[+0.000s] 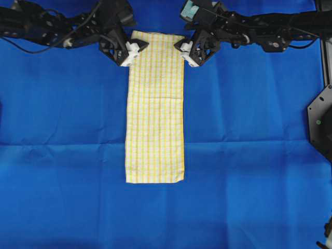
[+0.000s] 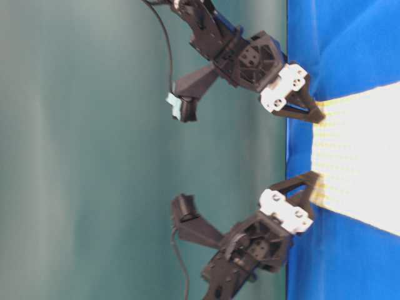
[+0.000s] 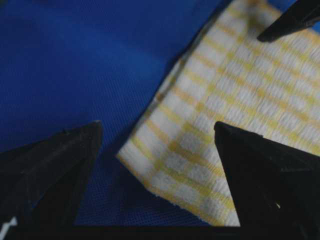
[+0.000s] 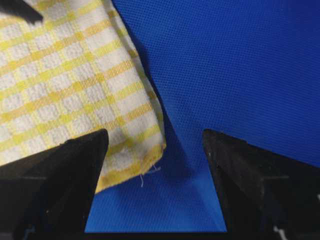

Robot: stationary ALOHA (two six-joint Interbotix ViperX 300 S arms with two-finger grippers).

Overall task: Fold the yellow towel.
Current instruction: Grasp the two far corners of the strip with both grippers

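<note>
Because the towel (image 1: 155,106) is laid flat as a long strip on the blue cloth (image 1: 62,104), its two far corners are straddled – the left gripper (image 1: 133,52) and right gripper (image 1: 185,53) are spread wide, nothing grasped yet.

Looking like a robotics lab bench: a plain blue cloth (image 1: 249,155) covering the whole work surface, two black robot arms (image 1: 46,23) reaching in from ten and two o'clock with cables trailing, a black mounting bracket (image 1: 320,122) showing at three o'clock, a blank teal backdrop (image 2: 81,150) standing behind.
</note>
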